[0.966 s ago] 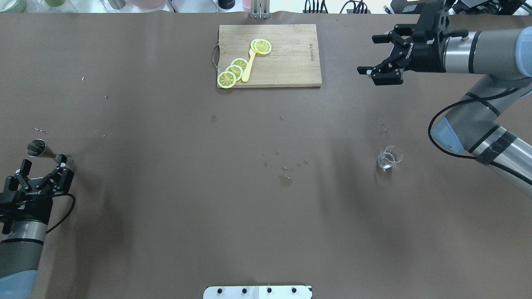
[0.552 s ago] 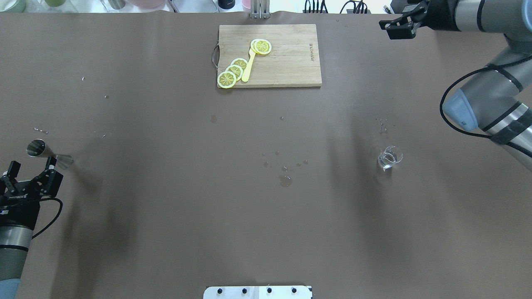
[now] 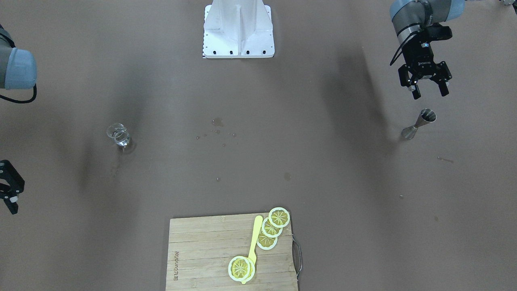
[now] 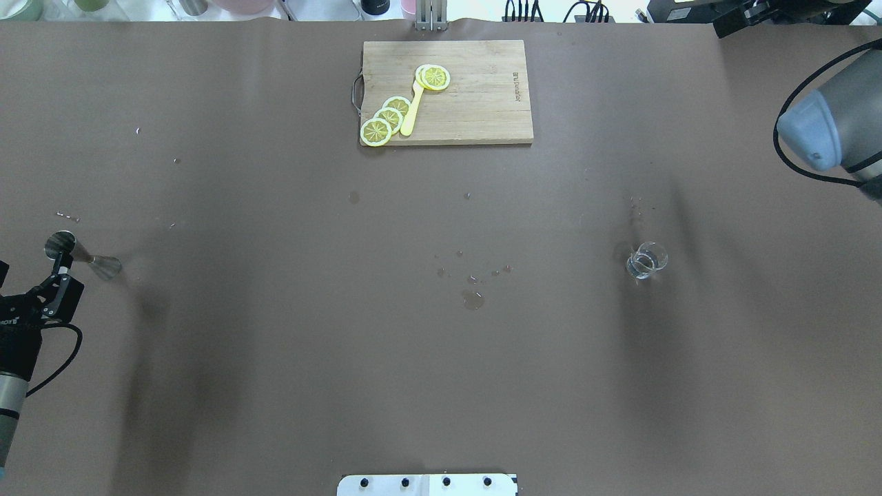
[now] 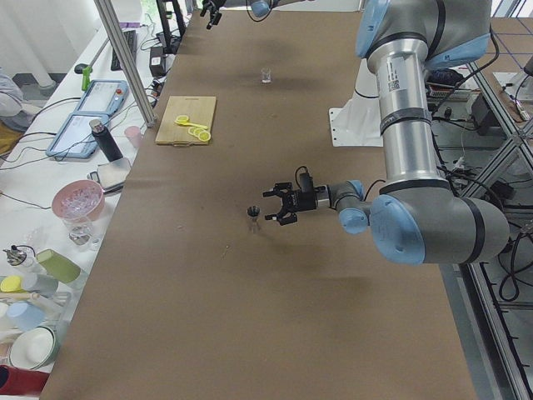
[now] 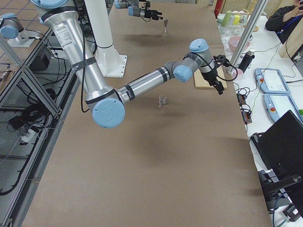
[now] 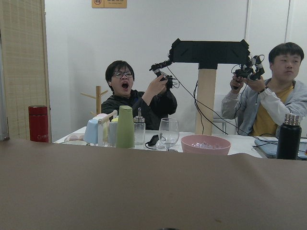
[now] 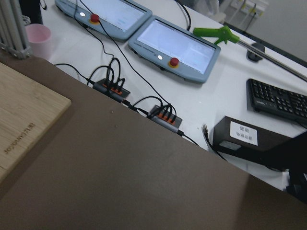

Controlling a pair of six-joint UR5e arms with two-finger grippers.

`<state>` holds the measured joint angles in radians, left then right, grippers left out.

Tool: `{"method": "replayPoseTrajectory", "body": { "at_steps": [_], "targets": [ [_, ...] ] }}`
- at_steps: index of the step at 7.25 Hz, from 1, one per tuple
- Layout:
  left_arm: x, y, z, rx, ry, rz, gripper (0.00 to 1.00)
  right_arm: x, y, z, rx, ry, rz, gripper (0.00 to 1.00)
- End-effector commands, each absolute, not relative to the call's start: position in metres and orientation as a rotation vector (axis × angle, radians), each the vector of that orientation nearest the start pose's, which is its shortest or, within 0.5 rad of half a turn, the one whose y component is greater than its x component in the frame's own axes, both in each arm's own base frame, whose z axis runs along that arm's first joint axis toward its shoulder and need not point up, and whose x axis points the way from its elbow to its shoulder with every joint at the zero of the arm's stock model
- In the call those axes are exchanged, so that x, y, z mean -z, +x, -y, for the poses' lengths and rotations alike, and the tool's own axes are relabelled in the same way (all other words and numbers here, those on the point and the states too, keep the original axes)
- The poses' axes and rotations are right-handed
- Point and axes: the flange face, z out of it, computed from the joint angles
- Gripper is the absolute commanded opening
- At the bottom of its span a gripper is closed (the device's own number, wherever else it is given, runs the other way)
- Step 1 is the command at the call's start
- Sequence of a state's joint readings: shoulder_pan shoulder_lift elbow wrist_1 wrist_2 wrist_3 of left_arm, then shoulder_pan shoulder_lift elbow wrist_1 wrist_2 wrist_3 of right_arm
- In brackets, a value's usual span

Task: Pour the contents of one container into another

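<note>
Two arms are seen drawn back from the table (image 4: 275,358), and nothing is held by either. The left gripper (image 3: 427,85) hangs with its fingers spread apart, just on the robot's side of the jigger (image 3: 418,123); the right gripper (image 3: 9,194) is cut off at the picture edge, but it too is open.

Both vessels seem already set down, so the step in hand is judged to be a withdrawal. It is best done by lifting straight away from the jigger, since the narrow base could be tipped by a brush.

The jigger stands upright at the far left, its long axis vertical and mouth upward. The small glass (image 4: 646,262) stands upright well apart, at the right.
</note>
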<state>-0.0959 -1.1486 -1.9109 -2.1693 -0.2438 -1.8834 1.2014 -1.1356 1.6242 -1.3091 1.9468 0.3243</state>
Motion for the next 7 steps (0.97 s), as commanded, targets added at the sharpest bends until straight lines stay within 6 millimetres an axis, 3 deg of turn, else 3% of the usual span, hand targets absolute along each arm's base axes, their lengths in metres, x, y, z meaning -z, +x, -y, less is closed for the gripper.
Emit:
{"method": "replayPoseTrajectory", "body": {
  "at_steps": [1,2,3,4,5,6,7],
  "targets": [
    [-0.507,0.31,0.28,0.697,1.18,-0.535,0.99,-0.4,-0.123,0.641,0.135,0.286,0.639,1.0],
    [-0.477,0.33,0.292,0.676,1.175,-0.52,0.99,-0.423,-0.121,0.633,0.112,0.198,0.622,1.0],
    [-0.44,0.347,0.315,0.632,1.169,-0.493,0.99,-0.445,-0.106,0.624,0.104,0.143,0.651,1.0],
    [-0.393,0.351,0.36,0.619,1.125,-0.49,0.99,-0.477,-0.086,0.607,0.102,0.086,0.717,1.0],
    [-0.349,0.334,0.415,0.551,1.078,-0.473,0.99,-0.495,-0.065,0.595,0.065,0.053,0.765,1.0],
    [-0.321,0.302,0.483,0.439,1.026,-0.449,0.99,-0.513,-0.046,0.586,0.024,0.016,0.805,1.0],
    [-0.314,0.266,0.551,0.344,0.965,-0.452,0.99,-0.529,-0.034,0.58,-0.011,-0.018,0.798,1.0]
  ]
}}
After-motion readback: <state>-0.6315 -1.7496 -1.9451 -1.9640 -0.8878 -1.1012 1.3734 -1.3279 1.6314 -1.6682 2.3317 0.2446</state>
